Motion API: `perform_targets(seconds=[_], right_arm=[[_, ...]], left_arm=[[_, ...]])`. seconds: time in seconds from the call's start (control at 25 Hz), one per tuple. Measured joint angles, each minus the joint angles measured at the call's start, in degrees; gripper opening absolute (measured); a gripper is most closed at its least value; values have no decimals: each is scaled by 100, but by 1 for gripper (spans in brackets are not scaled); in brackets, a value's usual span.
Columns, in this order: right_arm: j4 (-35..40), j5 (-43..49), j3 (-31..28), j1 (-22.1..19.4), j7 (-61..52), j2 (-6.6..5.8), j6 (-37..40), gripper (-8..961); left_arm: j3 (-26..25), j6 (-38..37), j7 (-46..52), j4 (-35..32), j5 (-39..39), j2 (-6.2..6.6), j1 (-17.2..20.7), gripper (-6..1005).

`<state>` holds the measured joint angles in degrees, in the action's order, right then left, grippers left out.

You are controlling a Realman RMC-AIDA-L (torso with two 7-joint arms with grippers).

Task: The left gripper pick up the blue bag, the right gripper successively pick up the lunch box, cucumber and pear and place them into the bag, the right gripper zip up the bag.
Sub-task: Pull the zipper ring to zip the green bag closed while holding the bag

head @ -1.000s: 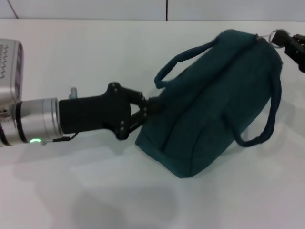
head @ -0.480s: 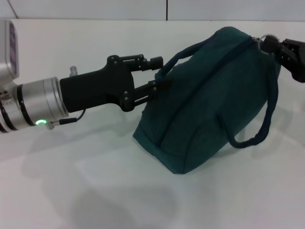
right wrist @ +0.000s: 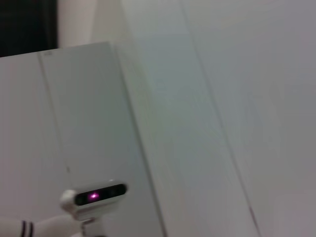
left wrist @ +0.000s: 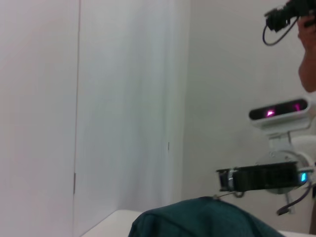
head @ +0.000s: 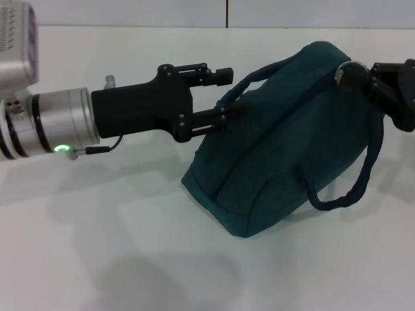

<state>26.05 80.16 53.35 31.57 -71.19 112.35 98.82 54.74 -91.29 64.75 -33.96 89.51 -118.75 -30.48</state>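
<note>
Head view. The blue bag (head: 285,139) sits on the white table (head: 130,246), tipped over at a slant. Its long axis runs diagonally, from the near lower corner on my left side up to the far end on my right, and the zip seam follows that same line along the top. One strap handle (head: 259,81) arches over the upper left edge; the other (head: 363,172) hangs in a loop down the near right side.

My left gripper (head: 230,94) reaches in level from the left, its two fingers parted and empty. The lower finger (head: 214,120) lies against the bag's left end, just beside the strap; the upper one stands clear of the fabric.

My right gripper (head: 363,78) is at the bag's far right end, at the zip. A metal ring (head: 343,70) shows right at its tip. It appears to be pinched on that ring, but the fingertips are poorly resolved and I cannot tell for certain.

Left wrist view. The rounded top of the bag (left wrist: 207,219) shows in the foreground before a pale wall; my right arm's wrist, with its blue light, is beyond it.

Right wrist view. Only wall panels and my left arm's wrist camera; no bag.
</note>
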Motion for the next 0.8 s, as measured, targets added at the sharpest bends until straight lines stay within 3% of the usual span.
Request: perform_targets(seconds=[0.44,0.8], right_arm=[[63,120,49,187,28,-24,632,7],[67,235,92,51,25,-31,174,7]], left_arm=[[-4,528,-10,17,95,-11,-175,555],[0,234,37,-40,95,19,-195,549]])
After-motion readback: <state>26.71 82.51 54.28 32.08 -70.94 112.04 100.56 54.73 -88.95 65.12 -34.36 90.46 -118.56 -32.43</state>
